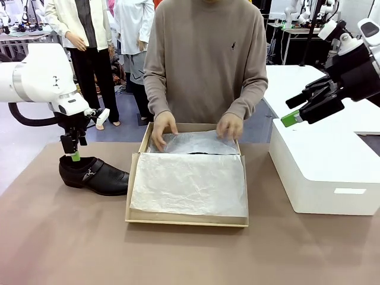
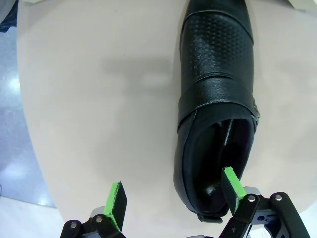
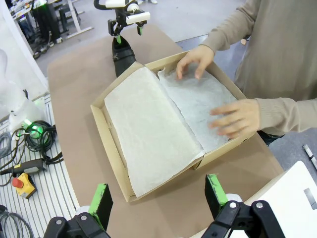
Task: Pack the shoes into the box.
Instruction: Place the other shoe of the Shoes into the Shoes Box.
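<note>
One glossy black shoe (image 1: 98, 176) lies on the brown table left of the box, toe towards it. My left gripper (image 1: 73, 152) hangs open over its heel. In the left wrist view, one green pad (image 2: 232, 183) reaches into the opening of the shoe (image 2: 214, 94) and the other pad (image 2: 117, 198) stands outside over bare table. The tan cardboard box (image 1: 135, 178) sits mid-table, lined with white tissue paper (image 1: 190, 184). The person's hands (image 1: 164, 127) press the tissue flat in its far half. My right gripper (image 1: 294, 110) is open, up at the right.
A larger white box (image 1: 323, 169) stands right of the shoebox, under my right gripper. The right wrist view shows the shoebox (image 3: 106, 134) below my right gripper (image 3: 158, 196), with cables and a red button box (image 3: 22, 183) off the table's edge.
</note>
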Action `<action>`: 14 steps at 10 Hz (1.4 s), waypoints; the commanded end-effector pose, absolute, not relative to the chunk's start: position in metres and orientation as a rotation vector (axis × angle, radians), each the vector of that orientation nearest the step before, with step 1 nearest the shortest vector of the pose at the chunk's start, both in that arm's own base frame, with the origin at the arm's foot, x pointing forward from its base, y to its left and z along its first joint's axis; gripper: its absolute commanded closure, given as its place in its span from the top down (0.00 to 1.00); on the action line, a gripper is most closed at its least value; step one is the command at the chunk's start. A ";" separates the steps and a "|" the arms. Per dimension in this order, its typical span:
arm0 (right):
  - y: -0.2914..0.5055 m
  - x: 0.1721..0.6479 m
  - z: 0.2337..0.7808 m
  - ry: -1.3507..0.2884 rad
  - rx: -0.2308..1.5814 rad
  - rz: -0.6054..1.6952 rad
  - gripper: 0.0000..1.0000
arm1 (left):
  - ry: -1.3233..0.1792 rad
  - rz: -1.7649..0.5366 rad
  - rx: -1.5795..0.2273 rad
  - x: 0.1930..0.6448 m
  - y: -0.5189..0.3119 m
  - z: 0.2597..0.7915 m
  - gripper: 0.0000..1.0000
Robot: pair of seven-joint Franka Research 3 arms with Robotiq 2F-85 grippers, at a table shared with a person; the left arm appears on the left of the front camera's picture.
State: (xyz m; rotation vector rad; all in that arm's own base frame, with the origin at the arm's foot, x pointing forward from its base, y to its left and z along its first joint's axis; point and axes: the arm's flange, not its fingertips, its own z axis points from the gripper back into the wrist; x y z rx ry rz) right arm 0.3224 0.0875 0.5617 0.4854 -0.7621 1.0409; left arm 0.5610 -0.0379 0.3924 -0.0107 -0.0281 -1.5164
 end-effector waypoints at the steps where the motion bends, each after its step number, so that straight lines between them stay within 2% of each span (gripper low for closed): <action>1: 0.087 0.327 0.562 -0.784 0.505 1.061 1.00 | -0.054 -1.540 -0.030 0.561 -0.033 0.387 1.00; 14: 0.087 0.327 0.562 -0.784 0.505 1.061 1.00 | -0.011 -1.565 -0.086 0.568 -0.033 0.344 1.00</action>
